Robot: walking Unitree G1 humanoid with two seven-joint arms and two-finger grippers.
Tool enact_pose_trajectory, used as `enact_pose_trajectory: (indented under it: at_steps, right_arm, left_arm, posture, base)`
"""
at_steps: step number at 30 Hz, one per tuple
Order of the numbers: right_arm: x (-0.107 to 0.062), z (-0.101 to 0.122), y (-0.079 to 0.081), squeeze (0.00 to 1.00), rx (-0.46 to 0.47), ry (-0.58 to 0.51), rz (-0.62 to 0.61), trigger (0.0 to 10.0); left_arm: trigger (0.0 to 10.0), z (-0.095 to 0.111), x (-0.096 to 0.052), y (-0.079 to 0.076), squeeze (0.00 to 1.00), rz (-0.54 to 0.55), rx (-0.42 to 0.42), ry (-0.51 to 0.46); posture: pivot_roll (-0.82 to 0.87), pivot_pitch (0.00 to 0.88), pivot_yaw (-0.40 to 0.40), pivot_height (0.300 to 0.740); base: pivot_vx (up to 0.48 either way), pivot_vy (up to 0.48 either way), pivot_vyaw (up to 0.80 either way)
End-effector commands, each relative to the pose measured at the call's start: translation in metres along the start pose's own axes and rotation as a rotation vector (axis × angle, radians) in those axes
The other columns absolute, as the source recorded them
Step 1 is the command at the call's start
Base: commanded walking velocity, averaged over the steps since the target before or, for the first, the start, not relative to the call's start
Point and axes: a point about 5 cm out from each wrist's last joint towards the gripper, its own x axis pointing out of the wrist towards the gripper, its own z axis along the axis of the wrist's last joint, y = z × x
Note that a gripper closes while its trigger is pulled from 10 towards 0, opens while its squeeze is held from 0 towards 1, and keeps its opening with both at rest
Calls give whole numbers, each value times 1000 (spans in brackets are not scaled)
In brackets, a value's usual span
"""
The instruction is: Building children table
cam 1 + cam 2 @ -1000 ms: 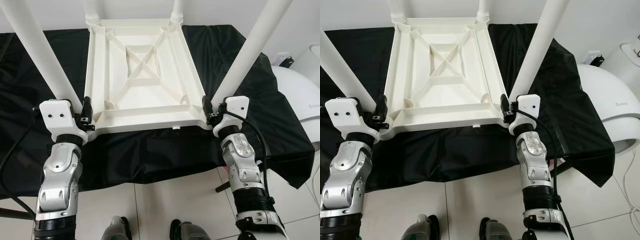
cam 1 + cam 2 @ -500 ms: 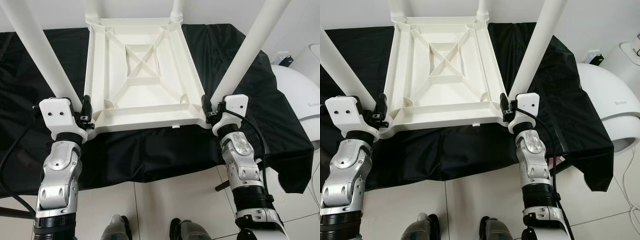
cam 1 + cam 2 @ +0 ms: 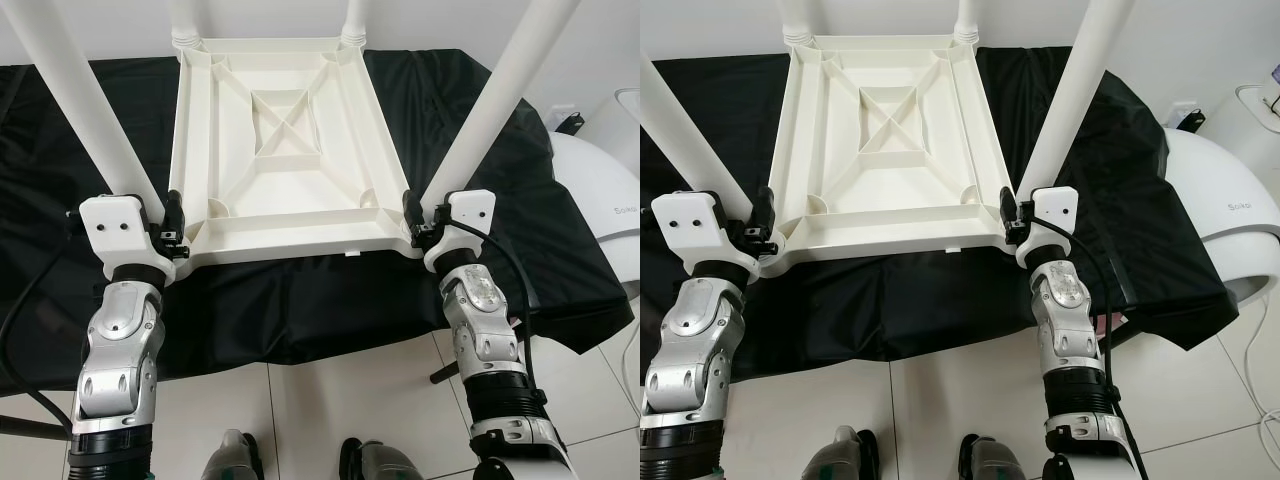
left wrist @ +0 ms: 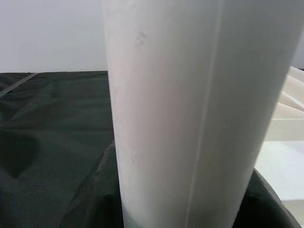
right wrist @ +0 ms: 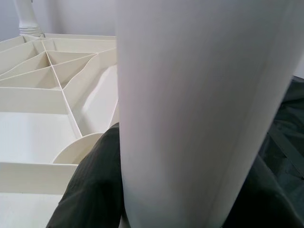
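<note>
Upturned white plastic children's table [image 3: 280,140], ribbed underside up, on a black cloth [image 3: 480,180] with four legs standing up. Left gripper [image 3: 160,232] clamped around the near-left leg [image 3: 85,105] at that table's front corner. Right gripper [image 3: 422,228] clamped around the near-right leg [image 3: 490,100] at the opposite front corner. White domed appliance [image 3: 610,200] beyond the table's right side.

Both arms [image 3: 118,350] are jointed silver metal with black bands. White wrist blocks [image 3: 118,228] have two screws, and black cables [image 3: 515,285] loop alongside.
</note>
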Motion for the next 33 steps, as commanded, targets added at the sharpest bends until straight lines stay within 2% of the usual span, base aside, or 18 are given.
enact_pose_trajectory:
  at_steps: [1,18,21,24,27,30,32,33]
  right_arm:
    - [-4,-15,13,0,49,60,38,10000]
    - [-4,-14,11,0,47,56,26,10000]
    - [7,-2,3,0,24,20,17,10000]
    - [11,2,0,0,17,9,15,10000]
    - [31,26,-9,0,-12,-57,15,10000]
    - [40,37,-13,0,-23,-88,9,10000]
    - [56,60,-19,0,-34,-145,-10,10000]
    - [56,60,-19,0,-34,-145,-10,10000]
  left_arm:
    - [10000,-22,-4,-6,0,-1,14,109]
    - [10000,-22,-3,-6,0,-6,12,114]
    - [10000,-23,-3,-9,0,-21,13,120]
    - [10000,-24,-3,-9,0,-23,13,121]
    - [10000,-24,-1,-11,0,-28,12,120]
    - [10000,-24,-1,-12,0,-29,11,119]
    - [10000,-23,1,-12,0,-26,8,116]
    - [10000,-23,1,-12,0,-26,8,116]
  posture:
    - [-14,155,-25,740]
    - [-15,160,-22,740]
    - [-17,161,-24,740]
    - [-17,161,-24,740]
    - [-25,159,-28,740]
    - [-27,159,-29,740]
    - [-32,157,-32,740]
    - [-32,157,-32,740]
  base:
    - [0,0,0]
    - [0,0,0]
    - [0,0,0]
    - [0,0,0]
    - [0,0,0]
    - [0,0,0]
    - [0,0,0]
    - [0,0,0]
